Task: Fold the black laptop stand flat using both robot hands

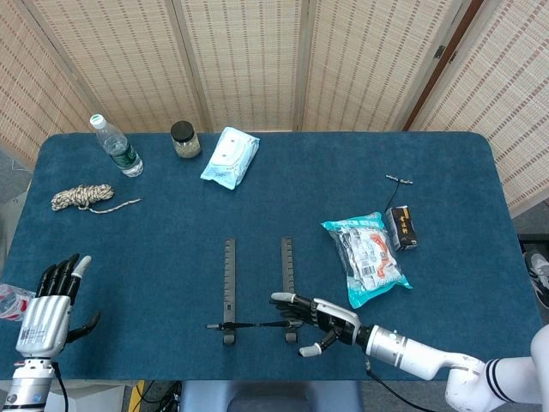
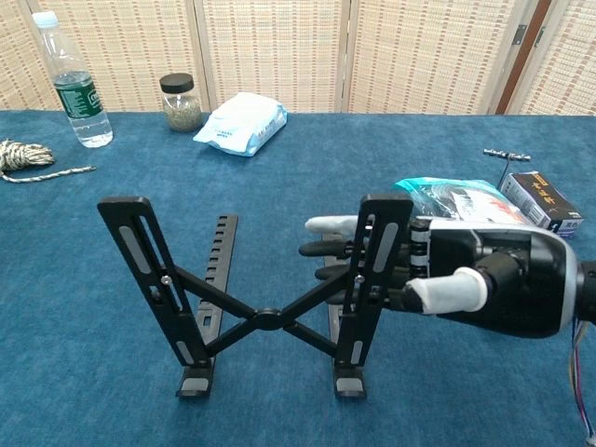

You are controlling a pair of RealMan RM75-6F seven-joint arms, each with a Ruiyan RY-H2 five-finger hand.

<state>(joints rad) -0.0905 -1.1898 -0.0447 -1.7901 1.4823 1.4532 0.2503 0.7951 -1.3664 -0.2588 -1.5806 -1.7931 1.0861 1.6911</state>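
The black laptop stand (image 2: 265,317) stands unfolded near the table's front edge, its two uprights joined by an X-shaped cross brace. From above it shows as two parallel rails and a thin bar (image 1: 257,324). My right hand (image 2: 484,284) is at the stand's right upright, with fingers (image 2: 328,225) reaching behind it and the thumb to its right, not closed around it. In the head view the same right hand (image 1: 324,316) lies against the right rail's near end. My left hand (image 1: 50,302) hovers open at the table's front left corner, far from the stand.
A snack bag (image 1: 367,255) and a small box (image 1: 401,227) lie right of the stand, with a small metal tool (image 1: 398,180) behind them. A water bottle (image 1: 116,146), jar (image 1: 184,139), wipes pack (image 1: 230,157) and rope coil (image 1: 82,196) sit at the back left.
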